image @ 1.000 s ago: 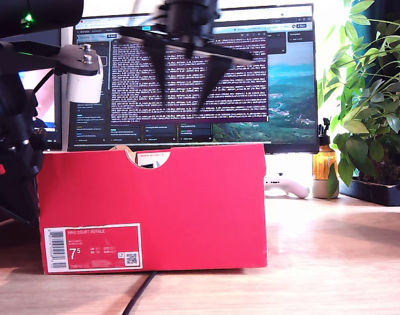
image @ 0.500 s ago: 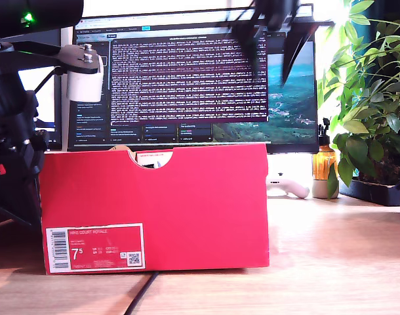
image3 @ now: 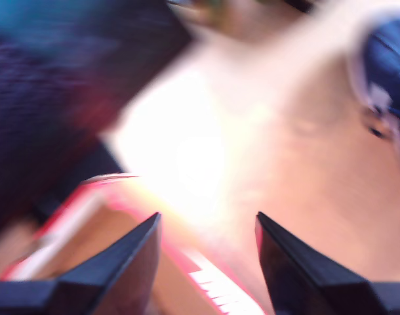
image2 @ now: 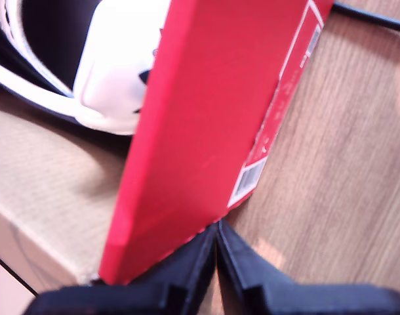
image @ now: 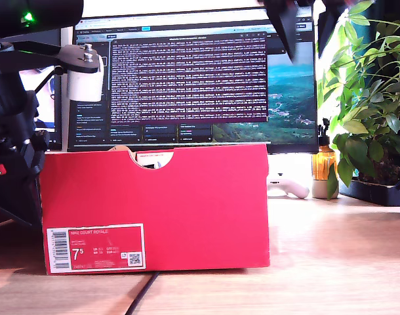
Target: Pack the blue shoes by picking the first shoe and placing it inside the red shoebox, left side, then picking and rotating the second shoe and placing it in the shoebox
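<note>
While my second gripper [image3: 206, 262] hangs wide open and empty, the navy-blue suede shoe [image3: 390, 72] lies well ahead; motion blur risks a misjudged grasp. My first gripper [image2: 216, 252], closed and empty, borders the red cardboard shoebox [image2: 206, 111].

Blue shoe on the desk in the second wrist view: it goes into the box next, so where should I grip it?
Probably from above, with my second gripper, which is open, set across the narrow middle of the blue shoe and pinching both sides of the upper. The shoe is blurred and cut off by the frame edge, so its heading cannot be told.
</note>
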### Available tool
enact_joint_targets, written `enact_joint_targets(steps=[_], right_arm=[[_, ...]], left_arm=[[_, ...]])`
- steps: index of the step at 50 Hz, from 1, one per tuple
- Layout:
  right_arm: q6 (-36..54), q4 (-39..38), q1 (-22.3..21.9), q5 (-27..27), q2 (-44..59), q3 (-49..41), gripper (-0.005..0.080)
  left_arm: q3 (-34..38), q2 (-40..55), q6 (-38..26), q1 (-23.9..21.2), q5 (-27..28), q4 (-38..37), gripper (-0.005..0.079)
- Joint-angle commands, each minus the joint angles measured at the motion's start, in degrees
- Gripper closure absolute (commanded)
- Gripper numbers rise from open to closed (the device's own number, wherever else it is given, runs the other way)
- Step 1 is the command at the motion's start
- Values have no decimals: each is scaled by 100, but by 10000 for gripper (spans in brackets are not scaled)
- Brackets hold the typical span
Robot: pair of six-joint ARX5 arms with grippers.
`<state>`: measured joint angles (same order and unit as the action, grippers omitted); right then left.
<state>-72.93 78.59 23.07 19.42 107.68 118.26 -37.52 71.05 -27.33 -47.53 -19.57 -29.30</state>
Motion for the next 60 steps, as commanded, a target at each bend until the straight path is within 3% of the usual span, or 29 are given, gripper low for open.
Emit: enact_joint_targets(steps=[1,14,23,34,60], right_arm=[[-289,7,-87,33,-389,-396,316],[-1237,7,-472,0,-1401,-2304,295],[-1993,7,-734,-343,-1947,-3318,169],[-1836,9,-1263,-1270,-2063,-3888,31],[-2645,11,-1504,-1585,-2065,-4909,25]], left_arm=[[-11,61,39,-22,55,68,761],[-11,61,39,-22,136,70,761],[-11,61,39,-22,140,70,761],[-11,61,37,-22,155,70,761],[-11,61,39,-22,293,68,761]])
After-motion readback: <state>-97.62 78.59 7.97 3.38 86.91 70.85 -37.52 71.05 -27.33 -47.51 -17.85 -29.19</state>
